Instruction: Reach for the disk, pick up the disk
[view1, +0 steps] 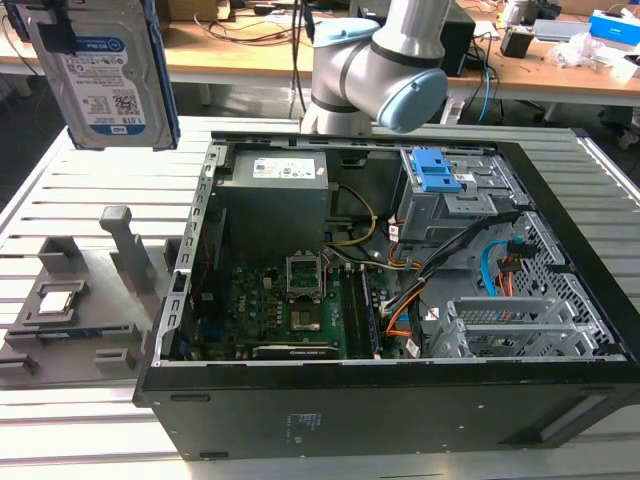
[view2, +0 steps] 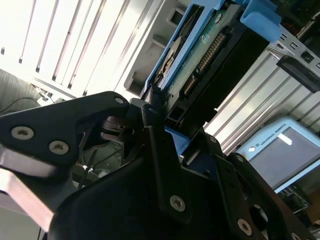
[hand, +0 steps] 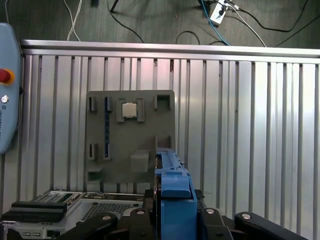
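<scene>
The disk (view1: 105, 70), a silver hard drive with a white-and-blue label and blue side rails, hangs high above the slatted table at the exterior view's upper left. In the second wrist view the disk (view2: 200, 50) shows edge-on, with its circuit board and connector facing the camera. My gripper (view2: 150, 107) is shut on its near end, black fingers (view2: 100, 112) pressing on both sides. In the first wrist view the disk's blue rail (hand: 172, 190) rises from between the gripper's black arms (hand: 172, 220).
An open computer case (view1: 400, 300) lies on the slatted metal table (view1: 60, 200), with a blue bracket (view1: 435, 170) in its drive bay. A grey fixture plate (hand: 130, 135) below the disk carries a square processor chip (hand: 130, 110). A teach pendant (hand: 7, 100) lies beside the plate.
</scene>
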